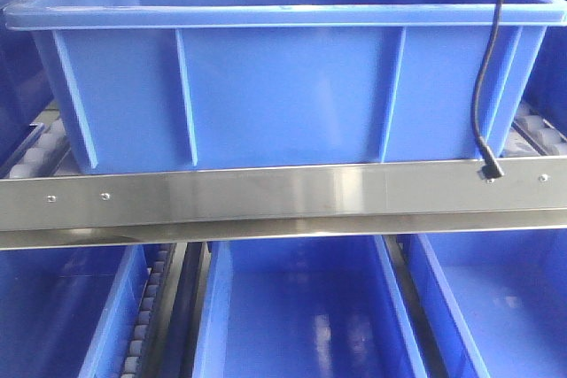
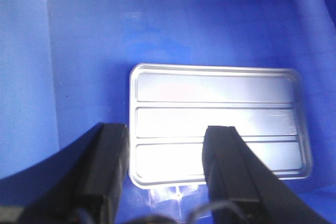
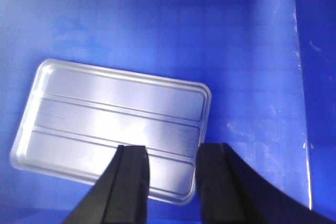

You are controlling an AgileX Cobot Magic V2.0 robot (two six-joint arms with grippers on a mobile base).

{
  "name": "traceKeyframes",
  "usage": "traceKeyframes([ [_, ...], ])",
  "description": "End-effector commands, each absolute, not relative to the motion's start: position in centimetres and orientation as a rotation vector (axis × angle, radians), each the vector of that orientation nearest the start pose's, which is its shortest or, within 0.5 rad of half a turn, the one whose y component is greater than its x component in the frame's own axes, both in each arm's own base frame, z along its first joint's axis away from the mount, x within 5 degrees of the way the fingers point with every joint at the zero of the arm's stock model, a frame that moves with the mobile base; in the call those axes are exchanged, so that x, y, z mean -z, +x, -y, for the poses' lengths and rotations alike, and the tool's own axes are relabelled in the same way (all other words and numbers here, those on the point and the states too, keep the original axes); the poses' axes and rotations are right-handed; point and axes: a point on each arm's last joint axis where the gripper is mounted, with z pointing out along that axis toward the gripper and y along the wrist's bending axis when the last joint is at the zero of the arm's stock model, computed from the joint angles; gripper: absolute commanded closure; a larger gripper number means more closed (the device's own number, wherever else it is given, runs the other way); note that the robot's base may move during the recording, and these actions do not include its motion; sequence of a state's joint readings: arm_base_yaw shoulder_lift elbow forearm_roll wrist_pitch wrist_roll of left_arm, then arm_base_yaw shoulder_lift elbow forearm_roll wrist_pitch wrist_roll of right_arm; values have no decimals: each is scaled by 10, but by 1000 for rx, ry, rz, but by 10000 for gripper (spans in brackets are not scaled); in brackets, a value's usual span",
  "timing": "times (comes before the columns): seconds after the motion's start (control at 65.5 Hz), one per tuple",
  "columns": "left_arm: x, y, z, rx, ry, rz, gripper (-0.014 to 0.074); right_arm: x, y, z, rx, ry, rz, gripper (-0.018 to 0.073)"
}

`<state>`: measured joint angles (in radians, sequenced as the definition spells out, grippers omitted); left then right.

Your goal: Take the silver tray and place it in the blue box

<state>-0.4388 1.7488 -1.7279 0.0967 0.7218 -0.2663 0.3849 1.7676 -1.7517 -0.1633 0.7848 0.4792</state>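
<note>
Left gripper [image 2: 165, 169]: on my left wrist feed I see both black fingers [image 2: 228, 171] spread wide with nothing between them, poised above the near long edge of the silver tray [image 2: 215, 116]. Right gripper [image 3: 170, 182]: fingers [image 3: 128, 182] parted by a narrower gap, also gripping nothing, over the tray's near right corner.

The tray lies flat on the floor of the blue box [image 2: 84, 40], right side up, its two raised ridges running lengthwise. In the left wrist view it sits square to the box walls, nearer the right wall than the left, with bare blue floor beyond its far edge. In the right wrist view it appears skewed, but I put that down to camera angle; I cannot tell its true rotation.

From the front camera I see mostly the outside of the blue box [image 1: 283, 86]: ribbed side wall, thick lipped rim, resting on a steel rail [image 1: 266, 196]. A black cable [image 1: 485, 95] hangs across the box's right front. More blue bins [image 1: 301, 316] sit below the rail. Tray and grippers are hidden from that view.
</note>
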Motion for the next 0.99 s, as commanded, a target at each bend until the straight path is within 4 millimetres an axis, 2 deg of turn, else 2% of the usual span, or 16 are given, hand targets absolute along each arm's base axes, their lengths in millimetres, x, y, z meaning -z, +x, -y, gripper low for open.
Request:
traceKeyframes([
  [0.0,-416,362,167,320,236,-2059,345,-417,376,-138,-307,20,-2093,207],
  [0.061,-416,362,167,320,236,-2059,353,-417,376,-138,-307,20,-2093,225],
  [0.092,-416,362,167,320,236,-2059,384,-417,376,-138,-307,20,-2094,267],
  [0.199,-416,362,167,320,236,-2059,603,-417,376,-139,-311,18,-2093,525],
  [0.26,-417,363,167,324,236,-2046,599,-418,376,-139,-317,16,-2080,489],
  [0.367,-418,364,168,330,235,-2027,605,-420,377,-140,-328,12,-2053,509],
  [0.504,-410,360,163,295,231,-2138,600,-418,372,-141,-354,23,-2102,507],
  [0.596,-409,354,162,339,214,-2140,599,-416,364,-140,-337,-44,-2118,507],
  [0.748,-404,336,157,439,179,-2055,599,-408,335,-140,-312,-201,-2037,507],
  [0.871,-395,316,149,480,159,-1969,599,-403,309,-134,-371,-214,-1884,507],
  [0.977,-383,291,137,504,153,-1849,599,-388,280,-123,-404,-229,-1756,507],
])
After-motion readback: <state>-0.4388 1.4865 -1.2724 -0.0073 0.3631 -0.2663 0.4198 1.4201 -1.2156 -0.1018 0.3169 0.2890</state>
